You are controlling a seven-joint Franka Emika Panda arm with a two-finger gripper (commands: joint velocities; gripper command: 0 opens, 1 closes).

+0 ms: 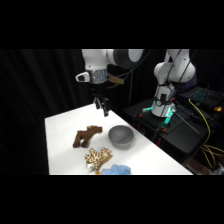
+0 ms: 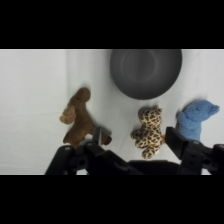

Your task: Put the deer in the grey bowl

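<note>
The deer (image 1: 86, 136), a dark brown soft toy with splayed legs, lies on the white table (image 1: 62, 130) just left of the grey bowl (image 1: 121, 137). The bowl is empty. My gripper (image 1: 102, 109) hangs in the air above and behind both, touching nothing. In the wrist view the deer (image 2: 79, 120) lies at the left and the bowl (image 2: 146, 72) at the top. The gripper (image 2: 139, 142) is open, its two fingers spread wide at the bottom, with nothing held.
A tan spotted plush toy (image 1: 97, 158) (image 2: 147, 131) lies in front of the deer and bowl. A blue plush toy (image 1: 116, 170) (image 2: 196, 120) sits beside it at the table's front edge. Dark equipment and yellow cables (image 1: 202, 117) stand to the right.
</note>
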